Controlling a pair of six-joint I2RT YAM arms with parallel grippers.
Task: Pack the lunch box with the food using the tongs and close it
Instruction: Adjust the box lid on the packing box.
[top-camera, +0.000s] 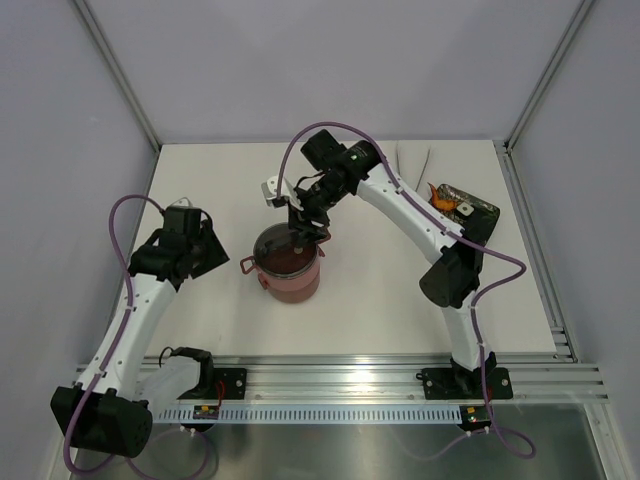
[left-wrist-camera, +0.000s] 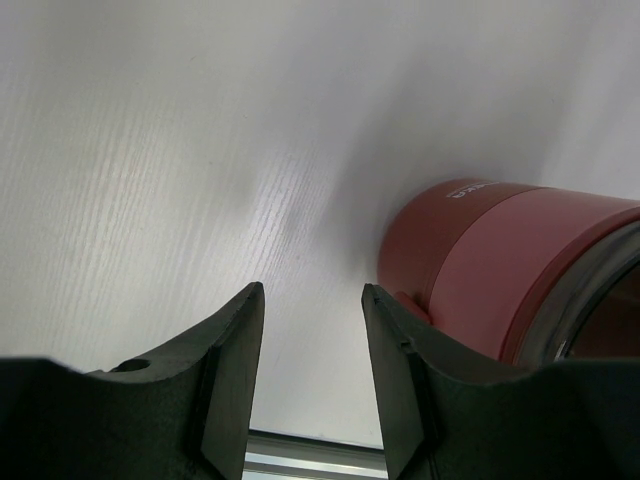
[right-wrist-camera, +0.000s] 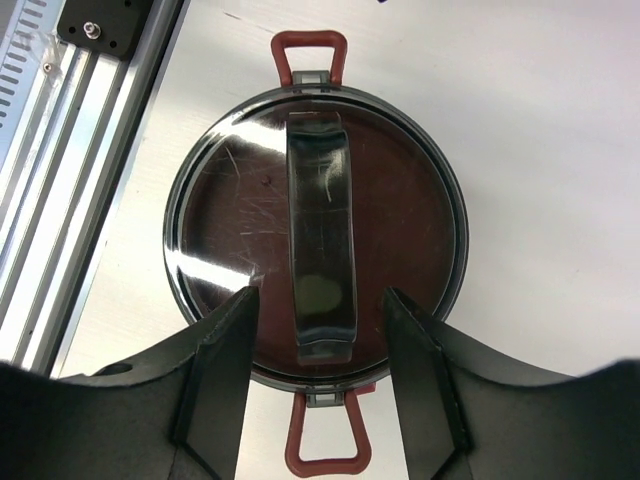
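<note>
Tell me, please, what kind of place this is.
Probably a robot laboratory cell, not a kitchen: the left arm and right arm are bolted to an aluminium rail, and white walls enclose the table with the lunch box.

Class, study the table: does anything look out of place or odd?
Yes. An orange food piece lies on the black tray at the far right, yet the lunch box in the middle already has its lid on.

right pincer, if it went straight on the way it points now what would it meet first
The lunch box's top lid. Its handle lines up inside the open right pincer, so the fingertips would likely touch lid either side; depth unclear.
</note>
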